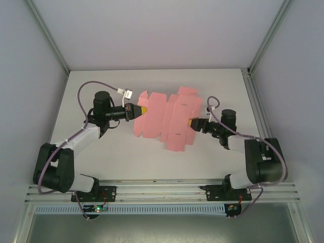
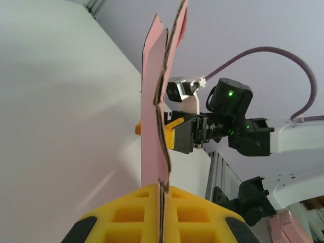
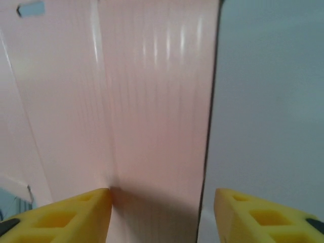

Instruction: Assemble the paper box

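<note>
Starting at your left, the left gripper (image 1: 143,109) has its yellow waffle-moulded fingers (image 2: 126,212) pressed together on the left edge of the paper box (image 1: 169,119). The left wrist camera shows the card pinched in the seam between them. The box is a flat die-cut sheet of thin, glossy pink card with a stepped outline of flaps and tabs and a few small slots. It hangs between the two arms above the middle of the white table (image 1: 101,157). From the left wrist you see it edge-on, standing upright, its cut edge dark and wavy.

Moving right, the sheet's right edge meets the right gripper (image 1: 191,123). In the right wrist camera its two yellow fingertips (image 3: 76,210) stand well apart, so these jaws are open. The left tip lies against the pink face beside a fold line. The right tip sits clear of the card's edge over bare table. The card there has faint ribbing and glossy streaks.

Around the work, a purple cable (image 1: 96,82) loops over the left arm and another runs along the right arm. A ribbed aluminium rail (image 1: 162,190) carries both bases at the near edge. Plain grey walls close in the sides and back.
</note>
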### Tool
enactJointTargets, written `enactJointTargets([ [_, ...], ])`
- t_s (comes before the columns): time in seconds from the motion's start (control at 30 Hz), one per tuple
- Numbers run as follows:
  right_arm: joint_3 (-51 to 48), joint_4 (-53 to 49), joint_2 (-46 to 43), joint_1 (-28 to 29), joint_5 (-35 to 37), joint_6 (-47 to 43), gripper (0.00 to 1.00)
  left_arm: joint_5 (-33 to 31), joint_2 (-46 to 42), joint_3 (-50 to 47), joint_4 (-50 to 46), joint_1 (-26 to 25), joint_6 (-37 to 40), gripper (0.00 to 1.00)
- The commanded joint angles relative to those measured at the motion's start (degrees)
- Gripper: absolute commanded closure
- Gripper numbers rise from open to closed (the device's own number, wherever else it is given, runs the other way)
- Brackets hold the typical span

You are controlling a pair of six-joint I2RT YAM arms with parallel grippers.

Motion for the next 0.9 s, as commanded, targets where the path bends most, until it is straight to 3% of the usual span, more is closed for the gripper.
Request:
enactJointTargets([
  [0.0,-2.16,14.88,1.12,0.2,-9.09,4.43,0.51,-5.56,-2.19,-0.59,-2.38,-0.49,1.12,1.0],
  [0.23,-1.29,13.0,-0.8,1.97,-10.1,4.11,0.71,-10.52,-3.06,-1.05,-3.89,-0.49,1.05,1.0],
  [0.47,-0.04,-1.25,-7.65,2.22,-6.62,-2.91,0.77,-15.5,-2.79,-1.92,-4.41,-0.49,0.46,1.0],
  [0.53,-0.38,-4.05,-9.8,2.29,-5.99,-4.85,0.81,-16.71,-2.81,-2.15,-4.43,-0.34,0.3,1.0],
  [0.67,-0.76,-7.16,-13.51,2.93,-5.22,-6.66,1.0,-19.61,-2.83,-3.07,-3.29,-0.37,-0.88,1.0],
  [0.77,2.07,-17.58,-16.0,4.87,-0.76,-11.47,1.0,-21.23,-2.56,-2.34,-6.19,-0.39,-0.27,1.0],
  [0.8,4.97,-26.45,-16.89,6.41,3.84,-16.41,1.0,-23.18,-2.72,-1.16,-9.77,-0.43,0.81,0.83],
  [0.83,8.14,-34.91,-17.24,8.48,8.74,-21.75,1.0,-25.28,-2.99,0.1,-13.45,-0.35,2.32,0.51],
  [0.87,11.83,-43.16,-17.05,11.34,14.66,-27.56,1.0,-28.65,-3.39,1.61,-17.76,-0.44,3.86,0.02],
])
